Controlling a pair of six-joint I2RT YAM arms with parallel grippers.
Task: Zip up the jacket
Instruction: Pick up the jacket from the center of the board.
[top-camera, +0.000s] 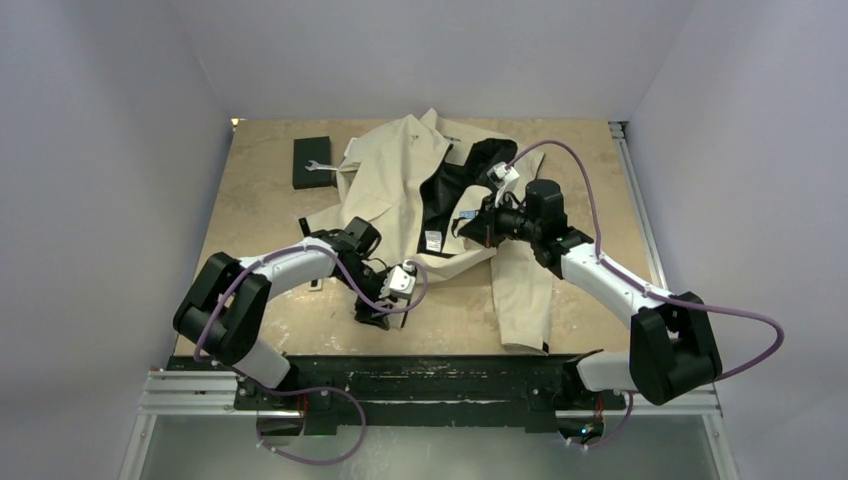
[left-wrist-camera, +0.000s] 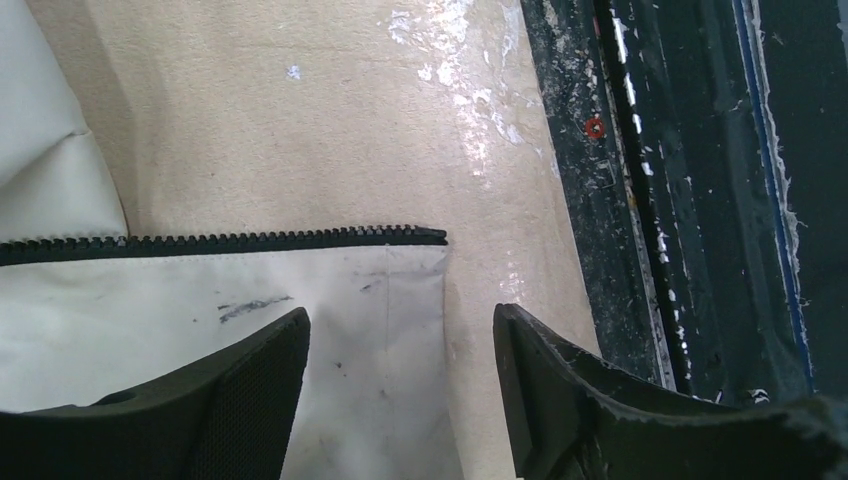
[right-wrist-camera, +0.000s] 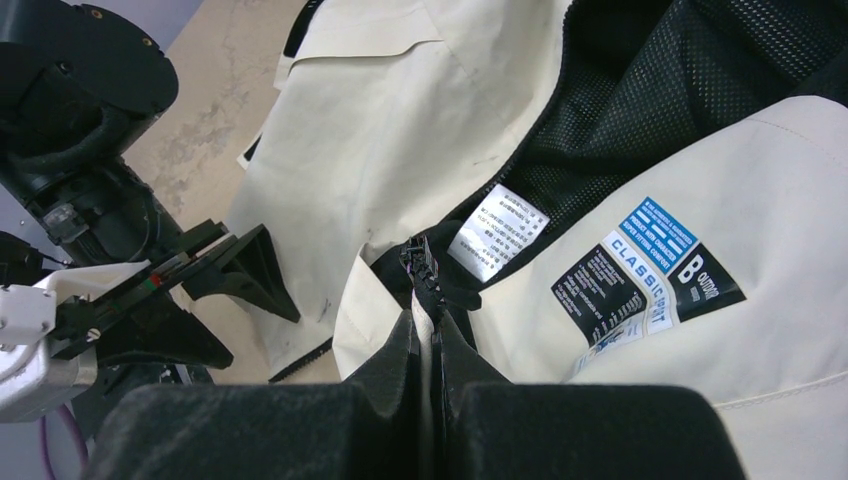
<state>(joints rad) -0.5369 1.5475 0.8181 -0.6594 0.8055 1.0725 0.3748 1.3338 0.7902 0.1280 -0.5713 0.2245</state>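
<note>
The cream-beige jacket (top-camera: 400, 180) lies spread on the table, its front open on black mesh lining (right-wrist-camera: 620, 90) with a white tag (right-wrist-camera: 497, 232). My right gripper (right-wrist-camera: 432, 322) is shut on the jacket's front edge just below the dark zipper end (right-wrist-camera: 420, 262); in the top view it (top-camera: 468, 228) sits at the jacket's middle. My left gripper (left-wrist-camera: 400, 320) stands open just over the lower corner of the other front panel (left-wrist-camera: 340, 330), whose zipper teeth (left-wrist-camera: 230, 240) run left. Nothing is between its fingers (left-wrist-camera: 250, 400). In the top view it (top-camera: 372, 310) is near the front hem.
A black box (top-camera: 312, 162) with a small white tool on it sits at the back left, touching the jacket's sleeve. A dark metal rail (left-wrist-camera: 640, 200) runs along the table's near edge, close to my left gripper. A black and blue label (right-wrist-camera: 650, 270) lies flat on the cream fabric beside the lining.
</note>
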